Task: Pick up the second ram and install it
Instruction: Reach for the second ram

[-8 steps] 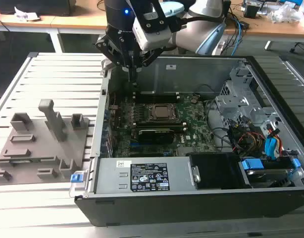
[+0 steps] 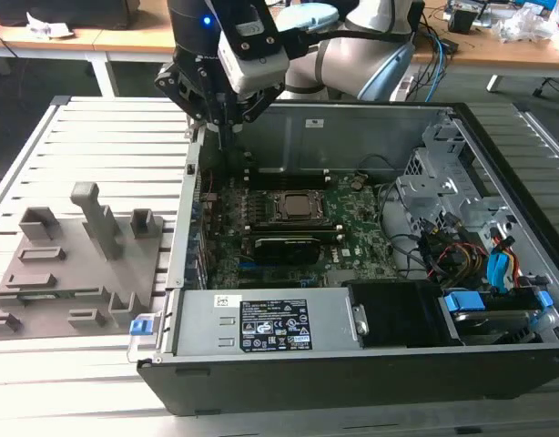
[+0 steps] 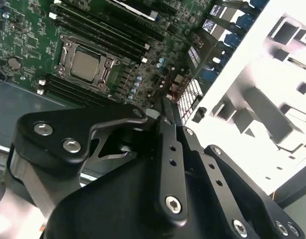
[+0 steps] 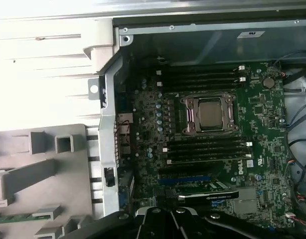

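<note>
The second ram is a thin green stick lying in a slot of the grey holder block, outside the computer case. My gripper hangs over the case's back corner on the exterior view's left, well apart from that stick. In the second wrist view the gripper has its fingers drawn together at the tips, with nothing seen between them. The motherboard lies flat in the case, with dark memory slots on both sides of the silver-topped CPU.
The open black case has a metal side wall between the holder block and the motherboard. A black oblong card sits in front of the CPU. Cables and drive cages crowd the exterior view's right. The grey block carries upright posts.
</note>
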Controlling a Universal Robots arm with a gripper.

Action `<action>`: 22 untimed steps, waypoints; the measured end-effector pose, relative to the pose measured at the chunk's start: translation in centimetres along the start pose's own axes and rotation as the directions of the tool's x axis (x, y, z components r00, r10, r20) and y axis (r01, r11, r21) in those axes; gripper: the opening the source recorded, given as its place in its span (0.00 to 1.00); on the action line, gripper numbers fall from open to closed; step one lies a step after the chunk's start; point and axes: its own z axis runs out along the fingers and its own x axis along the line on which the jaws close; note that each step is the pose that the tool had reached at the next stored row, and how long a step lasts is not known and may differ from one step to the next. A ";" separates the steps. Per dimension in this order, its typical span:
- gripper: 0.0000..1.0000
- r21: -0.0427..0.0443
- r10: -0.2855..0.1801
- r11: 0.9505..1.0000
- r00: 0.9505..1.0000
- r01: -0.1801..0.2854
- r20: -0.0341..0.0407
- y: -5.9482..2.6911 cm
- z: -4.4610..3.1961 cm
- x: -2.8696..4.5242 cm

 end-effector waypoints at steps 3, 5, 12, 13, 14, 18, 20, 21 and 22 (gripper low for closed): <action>0.11 0.000 0.000 1.000 1.000 0.000 0.000 -0.08 -0.02 1.07; 0.11 0.000 0.000 1.000 1.000 0.000 0.000 -0.13 -0.02 1.68; 0.11 0.000 0.000 1.000 1.000 0.000 0.000 -0.34 -0.07 4.47; 0.11 0.000 0.000 1.000 1.000 0.000 0.000 -0.37 -0.08 4.90; 0.11 0.000 0.000 1.000 1.000 0.000 0.000 -0.40 -0.08 5.33; 0.11 0.000 0.000 1.000 1.000 0.000 0.000 -0.51 -0.09 6.79; 0.11 0.000 0.000 1.000 1.000 0.000 0.000 -0.56 -0.10 7.53; 0.11 0.000 0.000 1.000 1.000 0.000 0.000 -0.59 -0.10 7.86; 0.11 0.000 0.000 1.000 1.000 0.000 0.000 -0.62 -0.11 8.29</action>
